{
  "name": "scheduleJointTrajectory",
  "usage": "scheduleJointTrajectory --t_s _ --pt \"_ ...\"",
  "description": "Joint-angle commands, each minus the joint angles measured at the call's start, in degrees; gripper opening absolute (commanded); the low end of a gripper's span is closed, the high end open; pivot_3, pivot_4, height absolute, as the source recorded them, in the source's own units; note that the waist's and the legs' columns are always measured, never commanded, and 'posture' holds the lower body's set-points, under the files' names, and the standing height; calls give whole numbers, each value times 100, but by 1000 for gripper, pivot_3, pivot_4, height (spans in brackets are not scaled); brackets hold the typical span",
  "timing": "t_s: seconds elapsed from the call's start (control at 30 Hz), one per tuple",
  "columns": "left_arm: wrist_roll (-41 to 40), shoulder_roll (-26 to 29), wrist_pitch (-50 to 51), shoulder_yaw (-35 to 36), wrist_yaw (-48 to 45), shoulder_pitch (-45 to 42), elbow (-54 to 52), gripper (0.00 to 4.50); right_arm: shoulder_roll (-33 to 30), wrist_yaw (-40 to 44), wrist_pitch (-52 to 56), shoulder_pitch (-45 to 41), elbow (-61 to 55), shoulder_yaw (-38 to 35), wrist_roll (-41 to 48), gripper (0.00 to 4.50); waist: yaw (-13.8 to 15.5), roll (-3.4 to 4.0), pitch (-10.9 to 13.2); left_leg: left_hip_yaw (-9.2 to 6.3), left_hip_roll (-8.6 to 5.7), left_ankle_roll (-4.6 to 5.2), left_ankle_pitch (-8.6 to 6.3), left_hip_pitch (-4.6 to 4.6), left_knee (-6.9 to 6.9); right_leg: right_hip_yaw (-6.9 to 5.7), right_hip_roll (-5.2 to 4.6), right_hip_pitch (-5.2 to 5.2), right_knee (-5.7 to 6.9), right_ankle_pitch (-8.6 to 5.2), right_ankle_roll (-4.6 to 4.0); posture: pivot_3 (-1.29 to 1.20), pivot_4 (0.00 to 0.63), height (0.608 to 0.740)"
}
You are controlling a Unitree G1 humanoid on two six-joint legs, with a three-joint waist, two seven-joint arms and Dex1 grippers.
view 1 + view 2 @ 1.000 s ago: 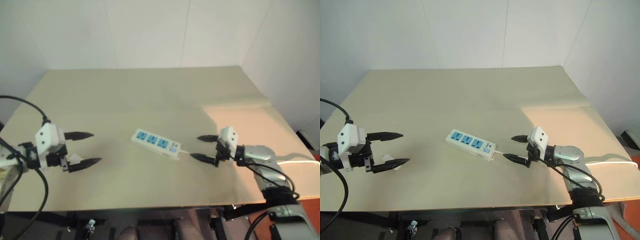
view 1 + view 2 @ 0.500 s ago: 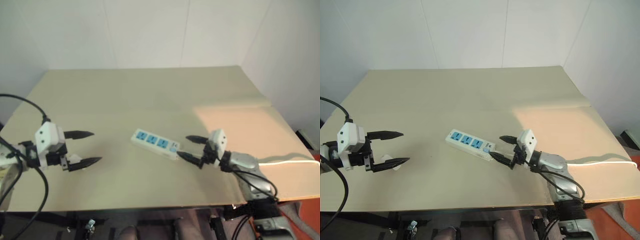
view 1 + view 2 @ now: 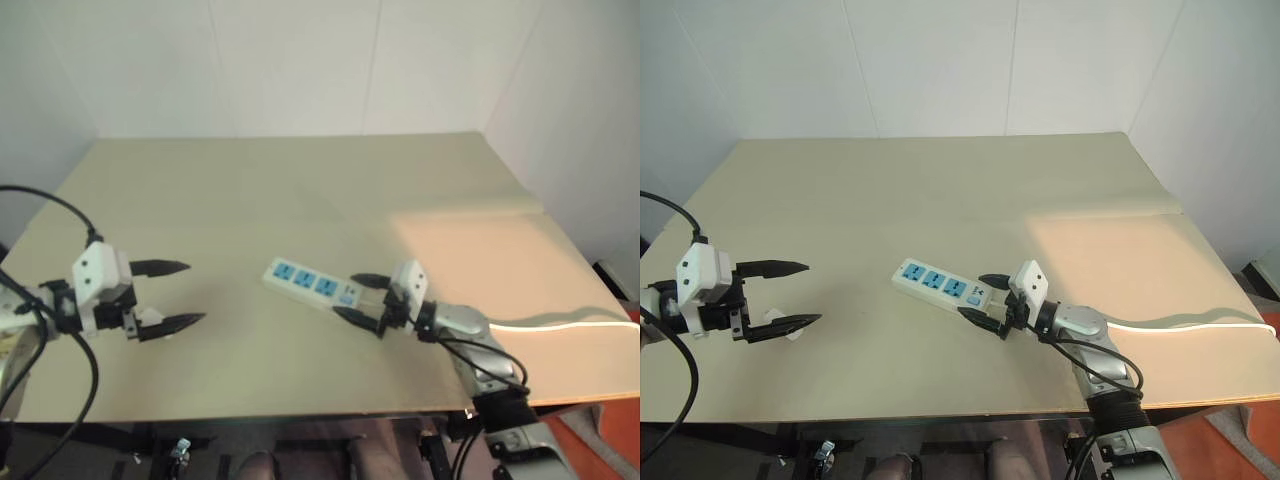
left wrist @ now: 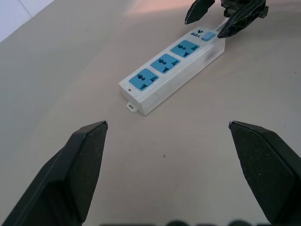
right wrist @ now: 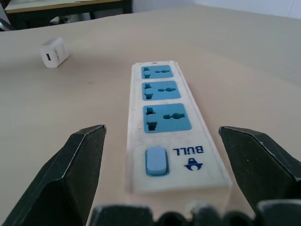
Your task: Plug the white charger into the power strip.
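The power strip (image 3: 308,287) lies flat and slanted in the middle of the table, with three blue sockets and a blue switch (image 5: 156,160) at its right end. My right gripper (image 3: 345,296) is open and level at that switch end, one finger on each side of it, touching nothing that I can see. The white charger (image 5: 54,52) lies on the table to the left, partly hidden beside the lower finger of my left gripper (image 3: 195,293). That gripper is open and empty, well left of the strip (image 4: 171,75) and pointing toward it.
The beige table (image 3: 300,190) ends close in front of both arms and meets white walls behind. A white cord (image 3: 575,322) runs along the table's right front part, behind my right arm.
My right gripper has moved left, from a short way right of the strip to its switch end, staying open. The left gripper, strip and charger have not moved.
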Motion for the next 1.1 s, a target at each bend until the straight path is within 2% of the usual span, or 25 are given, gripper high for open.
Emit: scheduleJointTrajectory --t_s 0.03,0.57,1.1 --pt "-30 32 -111 34 -26 -131 15 4500 29 -25 -182 -169 218 -59 -29 4485 -7 -3 -2 0 0 0 0 1 0 0 0 1 0 0 0 0 150 740" --pt "-26 34 -109 26 -19 -148 4 4500 165 47 -417 -308 711 88 -184 4485 -16 -5 -3 0 1 0 0 2 0 0 1 0 2 1 -1 0 150 740" --pt "-51 56 -76 98 -5 -75 -82 4500 475 169 -879 -729 1948 169 -455 4485 -54 -32 -20 0 13 0 0 26 0 2 16 14 6 0 0 0 150 740"
